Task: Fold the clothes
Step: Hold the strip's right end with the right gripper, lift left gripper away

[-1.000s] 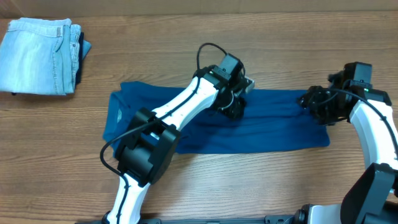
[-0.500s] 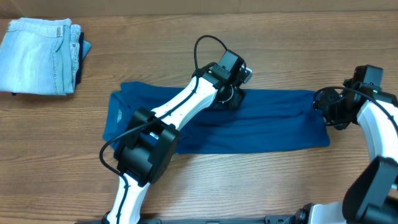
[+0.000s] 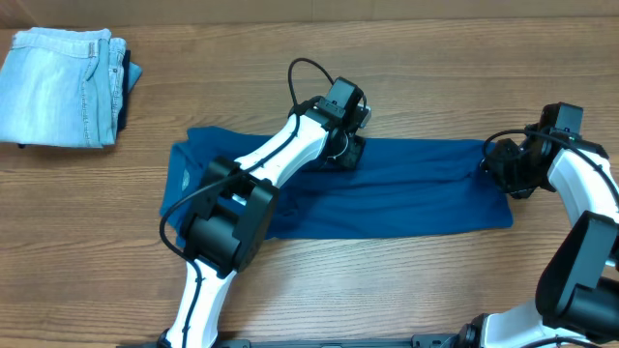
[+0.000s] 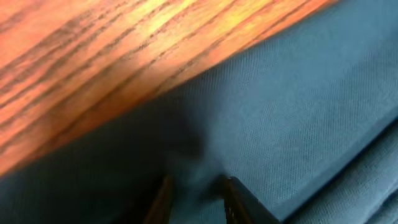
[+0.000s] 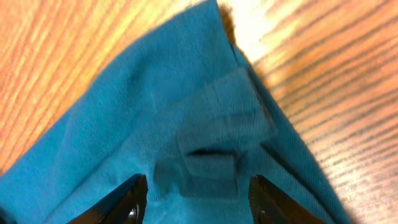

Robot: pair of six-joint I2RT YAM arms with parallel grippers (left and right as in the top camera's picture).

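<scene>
Wood-grain table (image 3: 387, 290) carries the polo shirt (image 3: 416, 198), a band across its middle: soft, limp knit, probably best pinched at corners. Its right end lies under the spread right gripper (image 5: 200, 198); left gripper (image 4: 196, 199) stands narrow at the far edge, grip unclear.

Two arms of white shells and black joints: the left arm (image 3: 290, 155) runs from a bulky black housing (image 3: 227, 220) along a smooth white link to a black wrist, a thin black cable (image 3: 291, 79) looping above it. The right arm (image 3: 580, 188) has the same white links, black elbow and a cable (image 3: 498, 138) of its own. The left gripper (image 4: 199, 202) shows slim dark fingers (image 4: 245, 202); the right gripper (image 5: 199, 198) has broader black ones, glossy at the edges.
</scene>
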